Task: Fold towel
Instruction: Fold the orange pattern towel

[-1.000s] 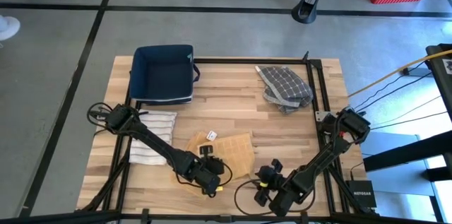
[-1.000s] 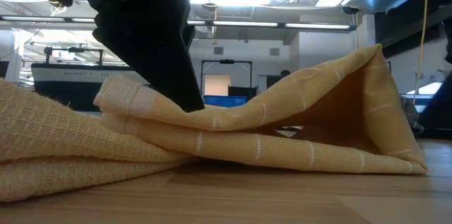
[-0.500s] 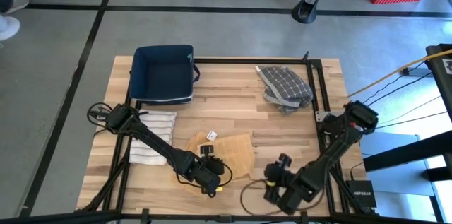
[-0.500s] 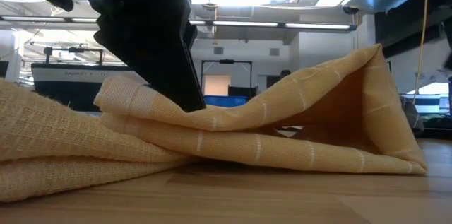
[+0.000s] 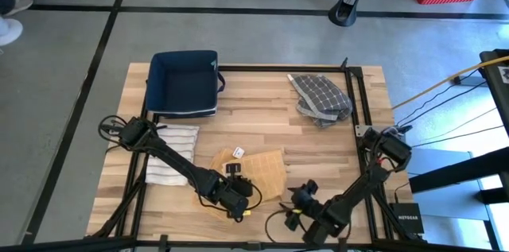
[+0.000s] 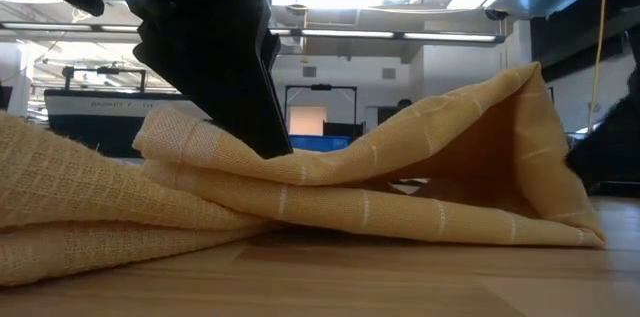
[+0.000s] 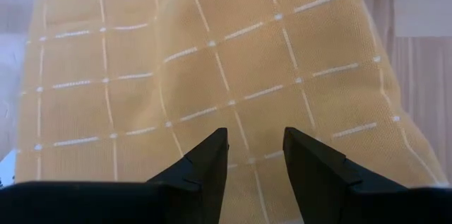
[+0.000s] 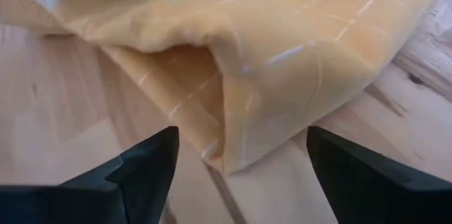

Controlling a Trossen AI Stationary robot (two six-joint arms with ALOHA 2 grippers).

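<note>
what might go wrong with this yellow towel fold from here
1. The right pincer is open and off the yellow towel, so the raised fold seen in the low view may flop or spring back.
2. The left pincer presses on the towel; dragging it could bunch the layers.

Near edge is crowded: the left gripper (image 5: 236,202) sits pressed down on the yellow towel (image 5: 254,171), and the right gripper (image 5: 301,202), fingers spread wide, is just beside the towel's folded corner. You have only a narrow strip of bare wood between the two.

Far side: blue bin (image 5: 184,83) blocks the far-left corner, the grey checked cloth (image 5: 320,97) the far right. The striped towel (image 5: 172,153) lies under the left arm's reach.

Open lane: the middle of the table (image 5: 262,129), between bin and grey cloth, is bare wood. The black frame rail (image 5: 355,109) runs along the right edge.
</note>
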